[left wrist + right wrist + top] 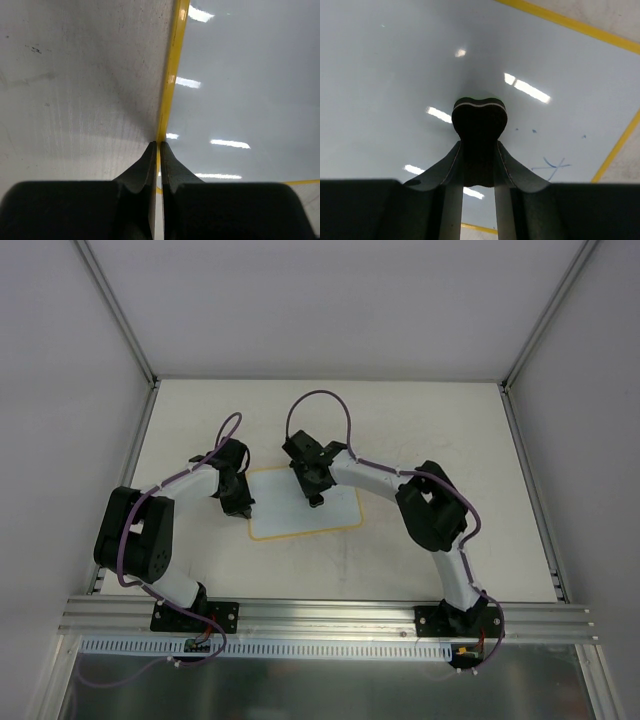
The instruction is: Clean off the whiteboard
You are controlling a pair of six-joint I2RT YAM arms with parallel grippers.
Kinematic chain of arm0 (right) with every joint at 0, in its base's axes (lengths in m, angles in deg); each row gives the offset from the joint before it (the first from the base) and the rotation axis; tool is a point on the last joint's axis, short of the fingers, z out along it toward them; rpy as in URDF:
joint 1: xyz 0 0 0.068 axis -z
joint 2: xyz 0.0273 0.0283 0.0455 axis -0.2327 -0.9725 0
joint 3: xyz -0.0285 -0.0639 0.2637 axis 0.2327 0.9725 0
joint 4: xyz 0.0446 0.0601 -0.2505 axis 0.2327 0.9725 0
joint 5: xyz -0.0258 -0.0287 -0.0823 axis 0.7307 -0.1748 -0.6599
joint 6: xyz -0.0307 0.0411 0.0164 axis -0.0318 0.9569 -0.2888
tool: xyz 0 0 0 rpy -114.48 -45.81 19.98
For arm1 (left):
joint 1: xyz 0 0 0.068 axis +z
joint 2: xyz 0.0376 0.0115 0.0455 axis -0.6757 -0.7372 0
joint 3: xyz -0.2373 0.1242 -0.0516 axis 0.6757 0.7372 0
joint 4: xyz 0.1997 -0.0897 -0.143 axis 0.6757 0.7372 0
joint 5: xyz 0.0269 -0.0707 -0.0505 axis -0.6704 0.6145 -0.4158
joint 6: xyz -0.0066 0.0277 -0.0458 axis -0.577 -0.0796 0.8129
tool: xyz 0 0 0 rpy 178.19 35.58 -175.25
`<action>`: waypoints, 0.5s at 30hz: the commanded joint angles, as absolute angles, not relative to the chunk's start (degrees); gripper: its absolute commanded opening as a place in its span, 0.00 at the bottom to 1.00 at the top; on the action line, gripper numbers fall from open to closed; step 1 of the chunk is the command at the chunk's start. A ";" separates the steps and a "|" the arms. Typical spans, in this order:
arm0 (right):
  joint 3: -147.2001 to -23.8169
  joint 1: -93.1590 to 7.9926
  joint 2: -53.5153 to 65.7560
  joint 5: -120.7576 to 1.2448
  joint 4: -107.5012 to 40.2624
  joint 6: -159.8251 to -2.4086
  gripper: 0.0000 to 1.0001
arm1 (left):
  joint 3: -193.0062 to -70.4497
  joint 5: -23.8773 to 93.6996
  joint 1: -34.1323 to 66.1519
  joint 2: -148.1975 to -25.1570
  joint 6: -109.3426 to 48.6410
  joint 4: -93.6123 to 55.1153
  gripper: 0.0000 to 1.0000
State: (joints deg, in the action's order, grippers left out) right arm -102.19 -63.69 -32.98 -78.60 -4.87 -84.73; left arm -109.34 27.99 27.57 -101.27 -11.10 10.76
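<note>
The whiteboard (300, 515) lies flat in the middle of the table, white with a yellow border. My left gripper (243, 510) is shut, its tips (158, 145) down on the board's left yellow border (170, 85). My right gripper (316, 500) is shut on a small black eraser (480, 117) and holds it against the board's surface (395, 75) near its centre. A faint blue cross-shaped scribble (551, 167) and three small blue dots (534, 131) remain on the board to the right of the eraser.
The board rests on a cream tabletop (420, 430) enclosed by white walls on three sides. A metal rail (330, 615) with both arm bases runs along the near edge. Bare table shows left of the board (75, 75).
</note>
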 commanded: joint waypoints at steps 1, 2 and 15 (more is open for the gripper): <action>-106.02 -64.43 -36.63 -77.59 -2.14 -87.23 0.00 | -108.87 25.51 27.74 -103.12 -12.14 13.70 0.00; -107.16 -64.43 -37.16 -78.38 -1.61 -87.40 0.00 | -108.78 25.42 27.74 -103.12 -12.14 13.70 0.00; -95.58 -53.81 -31.90 -85.32 1.64 -83.28 0.00 | -107.90 24.45 27.74 -102.41 -12.05 13.70 0.00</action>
